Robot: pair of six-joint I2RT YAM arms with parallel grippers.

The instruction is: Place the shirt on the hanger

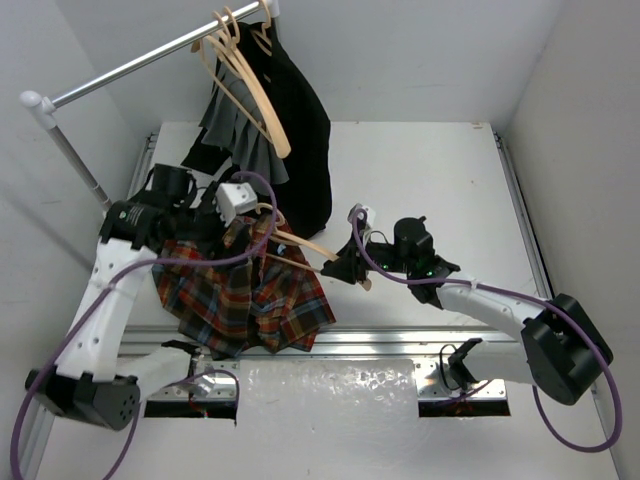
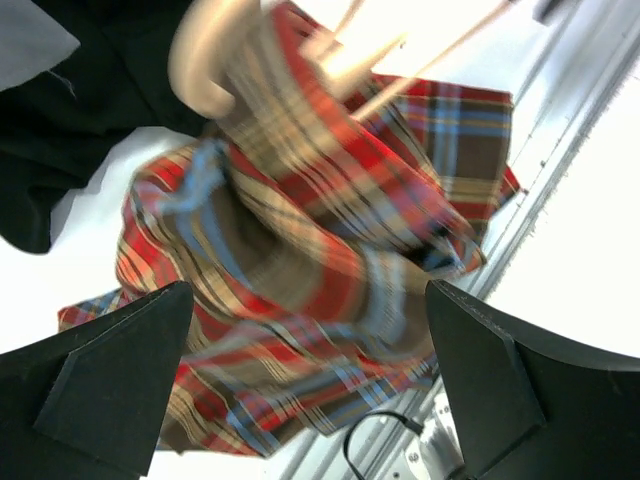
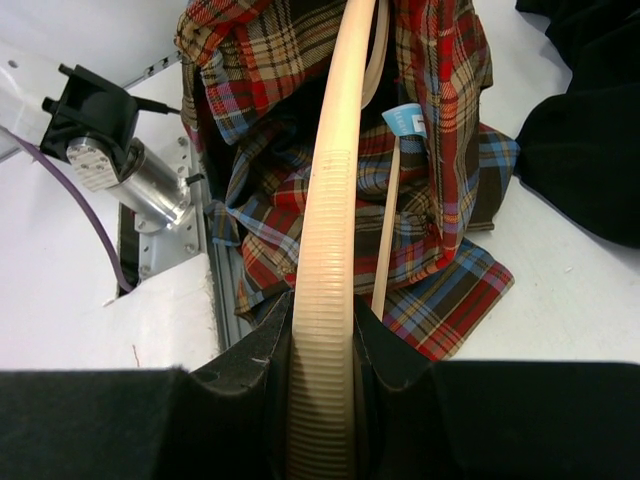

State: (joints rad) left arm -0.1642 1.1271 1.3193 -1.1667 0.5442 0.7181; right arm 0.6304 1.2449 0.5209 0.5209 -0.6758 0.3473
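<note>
The plaid shirt (image 1: 240, 295) hangs bunched at the front left of the table, draped over one end of the pale tan hanger (image 1: 303, 244). My right gripper (image 1: 345, 262) is shut on the hanger's free arm. In the right wrist view the ribbed arm (image 3: 325, 220) runs from between my fingers (image 3: 322, 370) up into the shirt (image 3: 445, 150). My left gripper (image 1: 212, 222) is above the shirt. In the left wrist view it (image 2: 310, 345) is wide open and empty, with the blurred shirt (image 2: 300, 260) below and the hanger's hook (image 2: 205, 60) at the top.
A rail (image 1: 140, 62) at the back left carries spare tan hangers (image 1: 245, 85), a black garment (image 1: 300, 130) and a grey one (image 1: 235, 135). The black garment reaches the table beside the shirt (image 3: 590, 130). A bubble-wrap sheet (image 1: 330, 385) lies at the front edge.
</note>
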